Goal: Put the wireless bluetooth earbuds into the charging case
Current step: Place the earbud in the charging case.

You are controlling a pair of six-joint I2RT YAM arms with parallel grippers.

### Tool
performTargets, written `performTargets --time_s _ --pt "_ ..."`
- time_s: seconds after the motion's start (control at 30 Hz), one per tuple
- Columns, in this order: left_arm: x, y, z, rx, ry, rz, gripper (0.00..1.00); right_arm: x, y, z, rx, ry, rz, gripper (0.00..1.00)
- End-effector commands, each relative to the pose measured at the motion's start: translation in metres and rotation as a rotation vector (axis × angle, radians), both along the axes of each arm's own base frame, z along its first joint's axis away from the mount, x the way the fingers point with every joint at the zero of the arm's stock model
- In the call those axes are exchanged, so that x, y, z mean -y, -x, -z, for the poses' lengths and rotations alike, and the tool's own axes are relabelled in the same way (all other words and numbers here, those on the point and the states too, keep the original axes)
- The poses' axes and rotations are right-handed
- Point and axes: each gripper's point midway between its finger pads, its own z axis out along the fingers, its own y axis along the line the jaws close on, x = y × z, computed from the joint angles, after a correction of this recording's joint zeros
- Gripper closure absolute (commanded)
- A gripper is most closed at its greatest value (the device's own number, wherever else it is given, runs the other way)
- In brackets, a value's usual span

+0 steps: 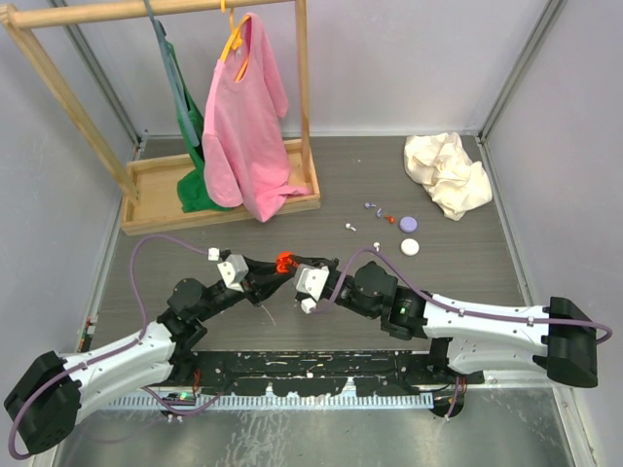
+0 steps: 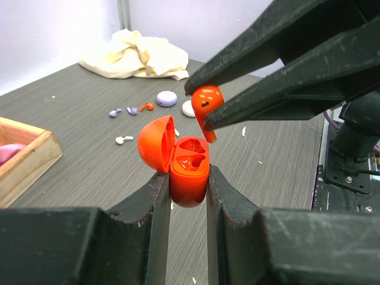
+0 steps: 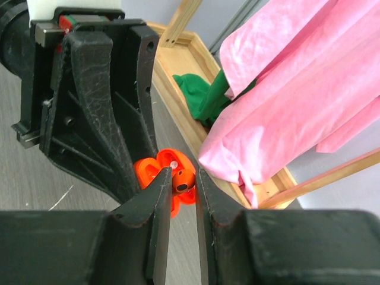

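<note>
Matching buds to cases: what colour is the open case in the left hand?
Orange-red, lid and base; the charging case shows best in the left wrist view.

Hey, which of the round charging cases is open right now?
The red case, clamped in the left claw, lid flipped back. The lilac case and white case lie shut.

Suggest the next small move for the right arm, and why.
Probably ease the right end effector down a touch to seat the red bud: it hangs just above the open case, gripped by the left end effector, and both sockets look empty.
</note>
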Motion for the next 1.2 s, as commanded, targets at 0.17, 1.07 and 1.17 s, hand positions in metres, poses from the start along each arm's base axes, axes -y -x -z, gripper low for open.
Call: performTargets --time_s 0.17,1.07,1.17 --pt "0.004 0.005 -0.026 0.061 0.075 0.032 1.00 -0.007 0.000 -0.042 0.115 -0.112 -0.015 0.83" --pt "-0.002 0.003 -0.042 0.028 0.155 0.005 1.00 -0.009 0.000 -0.019 0.087 -0.041 -0.025 0.83" --pt "-0.002 0.001 -0.043 0.018 0.162 -0.003 1.00 -0.010 0.001 -0.018 0.082 -0.037 -0.032 0.83"
